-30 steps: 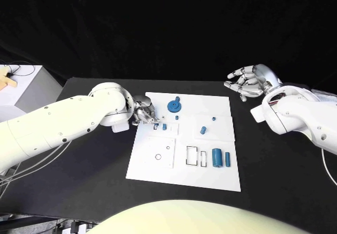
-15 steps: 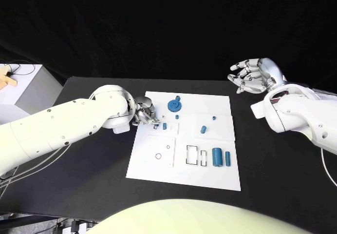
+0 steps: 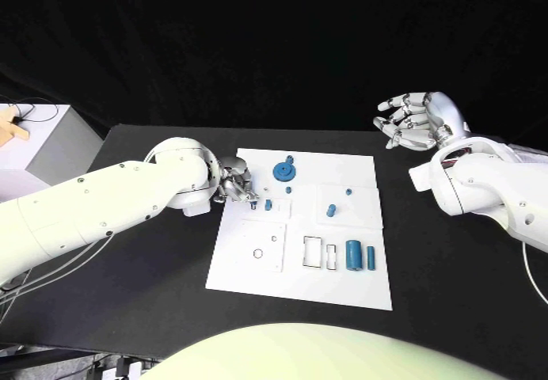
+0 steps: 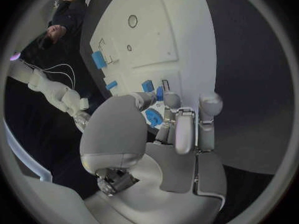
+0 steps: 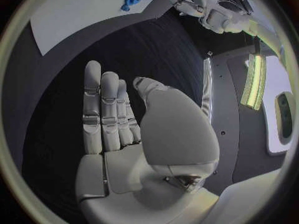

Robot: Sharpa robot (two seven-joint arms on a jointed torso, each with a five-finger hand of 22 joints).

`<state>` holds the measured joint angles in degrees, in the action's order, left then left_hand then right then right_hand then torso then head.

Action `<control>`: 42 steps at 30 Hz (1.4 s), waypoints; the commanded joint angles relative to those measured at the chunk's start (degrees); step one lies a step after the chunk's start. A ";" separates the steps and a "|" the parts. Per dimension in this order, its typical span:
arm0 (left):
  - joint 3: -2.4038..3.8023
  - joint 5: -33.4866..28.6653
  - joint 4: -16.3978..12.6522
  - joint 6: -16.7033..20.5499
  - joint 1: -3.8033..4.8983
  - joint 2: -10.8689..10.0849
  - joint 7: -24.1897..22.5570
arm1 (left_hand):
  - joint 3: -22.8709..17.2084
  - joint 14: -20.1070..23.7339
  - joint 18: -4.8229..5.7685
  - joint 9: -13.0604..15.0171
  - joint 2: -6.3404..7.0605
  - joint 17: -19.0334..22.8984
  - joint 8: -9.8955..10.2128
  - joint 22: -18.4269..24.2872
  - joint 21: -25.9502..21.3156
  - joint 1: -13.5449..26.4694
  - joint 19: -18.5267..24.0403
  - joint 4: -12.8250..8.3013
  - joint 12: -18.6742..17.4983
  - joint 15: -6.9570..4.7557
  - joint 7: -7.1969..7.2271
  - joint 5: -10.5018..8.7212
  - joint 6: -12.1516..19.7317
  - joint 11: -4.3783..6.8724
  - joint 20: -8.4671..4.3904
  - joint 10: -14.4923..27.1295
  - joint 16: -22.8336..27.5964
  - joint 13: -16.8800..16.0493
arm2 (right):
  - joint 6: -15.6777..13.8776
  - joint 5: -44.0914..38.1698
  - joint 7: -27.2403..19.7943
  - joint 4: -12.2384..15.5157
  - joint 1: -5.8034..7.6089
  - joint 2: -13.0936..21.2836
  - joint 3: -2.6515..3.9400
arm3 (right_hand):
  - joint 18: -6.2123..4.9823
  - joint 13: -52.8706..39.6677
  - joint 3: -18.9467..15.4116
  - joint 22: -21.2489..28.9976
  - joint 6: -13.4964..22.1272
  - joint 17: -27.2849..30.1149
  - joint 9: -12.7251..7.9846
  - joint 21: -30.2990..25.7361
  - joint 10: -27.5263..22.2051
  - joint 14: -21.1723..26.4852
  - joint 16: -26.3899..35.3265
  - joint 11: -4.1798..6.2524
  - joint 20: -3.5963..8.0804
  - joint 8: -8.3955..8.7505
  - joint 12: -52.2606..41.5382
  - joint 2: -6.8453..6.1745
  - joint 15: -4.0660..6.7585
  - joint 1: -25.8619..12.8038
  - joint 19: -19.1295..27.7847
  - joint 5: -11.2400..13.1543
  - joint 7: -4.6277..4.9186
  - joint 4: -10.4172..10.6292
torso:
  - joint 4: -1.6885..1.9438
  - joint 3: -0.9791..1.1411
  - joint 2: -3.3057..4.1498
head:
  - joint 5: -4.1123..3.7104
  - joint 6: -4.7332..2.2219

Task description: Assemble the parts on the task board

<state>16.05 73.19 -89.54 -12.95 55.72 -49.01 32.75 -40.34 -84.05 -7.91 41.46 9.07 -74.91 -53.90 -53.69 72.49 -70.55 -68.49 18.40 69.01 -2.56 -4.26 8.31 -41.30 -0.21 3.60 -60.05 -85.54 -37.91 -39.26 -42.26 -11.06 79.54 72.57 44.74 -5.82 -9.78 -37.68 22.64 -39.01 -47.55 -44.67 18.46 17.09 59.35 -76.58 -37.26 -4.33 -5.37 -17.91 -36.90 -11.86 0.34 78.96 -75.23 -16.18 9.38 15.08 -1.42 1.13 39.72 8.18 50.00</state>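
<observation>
The white task board (image 3: 302, 277) lies mid-table. A blue disc part (image 3: 283, 169) sits near its far edge, and two small blue parts (image 3: 260, 205) lie by its left edge. A slanted blue part (image 3: 331, 210) lies further right, and two blue cylinders (image 3: 361, 255) stand beside rectangular outlines (image 3: 312, 251). My left hand (image 3: 237, 184) hovers at the board's far left edge, its bent fingers (image 4: 177, 122) just above the small blue parts (image 4: 153, 88); I seem to hold one of them. My right hand (image 3: 416, 119) is raised beyond the board's far right corner. Its fingers (image 5: 106, 109) are partly curled and empty.
A pale box (image 3: 34, 146) stands at the table's left edge. A round hole (image 3: 257, 253) marks the board's near left panel. Bare black table (image 3: 149, 269) lies left of the board and more of it to the right (image 3: 457, 269).
My right hand has lifted a little, away from the board, and its fingers are still partly curled. My left hand has hardly moved. The parts lie where they were.
</observation>
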 commanded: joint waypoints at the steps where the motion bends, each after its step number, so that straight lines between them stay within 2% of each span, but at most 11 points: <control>1: 0.01 0.70 -0.04 -1.49 -0.05 0.03 0.18 | -9.82 -1.76 0.66 1.75 0.27 -4.47 -0.38 -0.06 0.19 -0.39 -0.50 -9.52 0.19 -0.36 -0.06 0.27 -0.48 -0.10 -0.03 -0.41 -0.19 0.05 | -0.65 1.15 -2.51 -0.08 -0.07 -0.07 0.01 | -0.68 0.15 0.40 0.17 -0.41 -0.11 0.06 -0.25 0.27 -0.62 0.26 0.14 0.03 -0.25 0.18 -0.18 0.05 0.06 -0.43 -0.42 -0.10 -0.06 | -0.01 -0.02 -0.06 | -0.09 0.00; 13: 0.01 0.88 0.22 -1.63 -0.95 0.21 0.10 | -9.82 -1.76 0.66 1.75 0.27 -4.47 -0.38 -0.06 0.19 -0.39 -0.50 -9.52 0.19 -0.36 -0.06 0.27 -0.48 -0.10 -0.03 -0.41 -0.19 0.05 | 0.62 0.94 -1.36 -0.39 -0.12 -0.05 0.00 | -0.66 0.61 1.00 0.73 -0.37 -0.32 0.09 -0.70 0.22 -0.81 0.91 0.19 0.16 -0.30 0.33 -0.29 0.14 0.92 -0.84 -0.34 -0.09 -1.00 | -0.02 -0.04 -0.02 | -0.07 0.00; 33: 0.01 3.06 0.38 -0.52 -1.10 0.44 -0.22 | -10.11 -1.79 0.69 1.72 0.29 -4.51 -0.39 -0.18 0.26 -0.21 -0.58 -9.54 0.21 -0.37 -0.04 0.22 -0.59 -0.08 -0.06 -0.62 -0.20 -0.08 | 1.36 0.88 -0.90 -0.46 -0.16 -0.05 0.00 | -0.63 0.72 1.02 0.87 -0.35 -0.35 0.10 -0.83 0.19 -0.79 1.10 0.13 0.15 -0.30 0.38 -0.29 0.09 0.77 -0.86 -0.17 -0.04 -0.98 | 0.01 0.00 -0.03 | -0.11 0.00; 42: 0.02 4.45 0.32 0.18 -1.12 0.41 -0.30 | -10.53 -1.95 0.75 1.71 0.40 -4.85 -0.45 -0.51 0.45 -0.15 -0.81 -9.80 0.43 -0.44 0.03 0.21 -0.78 0.00 -0.11 -1.14 -0.35 -0.55 | 1.53 0.88 -0.84 -0.42 -0.17 -0.05 0.00 | -0.61 0.82 1.01 1.02 -0.34 -0.39 0.10 -0.98 0.18 -0.78 1.29 0.09 0.13 -0.32 0.40 -0.28 0.05 0.57 -0.89 -0.06 -0.02 -0.92 | 0.01 -0.07 -0.05 | -0.20 0.00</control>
<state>16.06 76.10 -89.21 -13.23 54.62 -48.65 32.75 -41.14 -84.05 -7.91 42.36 9.35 -74.91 -53.92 -54.15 72.71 -70.26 -68.90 17.92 69.23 -2.55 -4.19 8.37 -41.78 -0.23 3.60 -60.86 -85.53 -38.38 -38.54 -41.34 -11.70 79.08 72.42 44.71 -5.84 -9.76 -36.94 23.50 -38.10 -47.53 -44.96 18.50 16.28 59.55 -76.96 -36.16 -4.36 -5.23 -17.95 -36.70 -12.15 0.32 79.26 -75.73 -16.42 9.36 14.22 -1.42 1.09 39.68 8.00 50.00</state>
